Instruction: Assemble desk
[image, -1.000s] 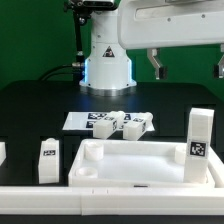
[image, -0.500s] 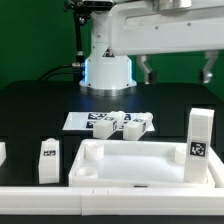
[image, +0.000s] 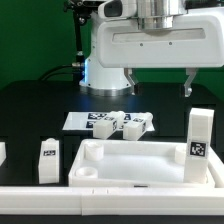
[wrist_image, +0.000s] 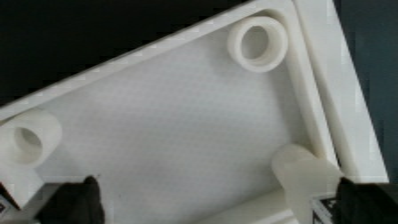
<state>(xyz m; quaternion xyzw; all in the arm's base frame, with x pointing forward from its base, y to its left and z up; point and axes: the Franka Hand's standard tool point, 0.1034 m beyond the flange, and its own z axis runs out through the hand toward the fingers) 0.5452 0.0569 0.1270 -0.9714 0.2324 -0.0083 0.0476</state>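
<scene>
The white desk slab (image: 135, 165) lies socket side up near the table's front. One white tagged leg (image: 199, 145) stands upright in its corner on the exterior view's right. A second leg (image: 48, 160) lies on the table to the slab's left. Two more legs (image: 130, 123) lie behind the slab. My gripper (image: 159, 82) hangs open and empty high above the slab. The wrist view looks down on the slab (wrist_image: 169, 120), two round sockets (wrist_image: 260, 45), the upright leg (wrist_image: 306, 172) and both dark fingertips (wrist_image: 75, 200); the gripper (wrist_image: 214, 205) holds nothing.
The marker board (image: 78, 121) lies under the two legs behind the slab. A long white border rail (image: 100, 198) runs along the front edge. A white piece (image: 2, 152) shows at the left edge. The robot base (image: 106, 68) stands behind.
The gripper has come down, back and toward the exterior view's left, and now looks slightly smaller over the slab. It stays open. The parts have not moved.
</scene>
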